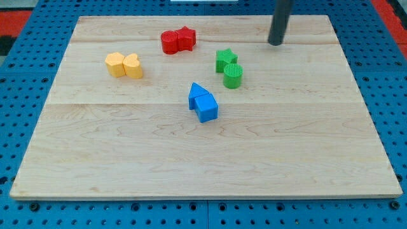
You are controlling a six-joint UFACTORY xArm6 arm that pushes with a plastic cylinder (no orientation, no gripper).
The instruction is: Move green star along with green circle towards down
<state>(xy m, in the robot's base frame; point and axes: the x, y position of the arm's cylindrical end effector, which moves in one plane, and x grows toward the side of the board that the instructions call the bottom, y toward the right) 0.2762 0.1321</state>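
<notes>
My tip (pixel 275 43) sits near the top edge of the surface (pixel 191 165), toward the top right corner. This arm has no pincer, only a dark rod, so nothing is clenched or grasped, and the tip touches no block.

The green star (pixel 225 60) lies below my tip and to its left, well apart from it. The green circle (pixel 233 76) is touching the star, just under it and a bit to the right. So the 2 green blocks make a short line that runs mostly top to bottom, with the star on top.

I think this matters most: to push both down, my tip should come in above the star, between it and the top edge. Right now my tip is too far right for that. If I push from the side, the star may slide away from the circle.

The 2 blue blocks (pixel 203 104) sit below and left of the circle, near the middle. I think a straight push down would pass them on their right.
</notes>
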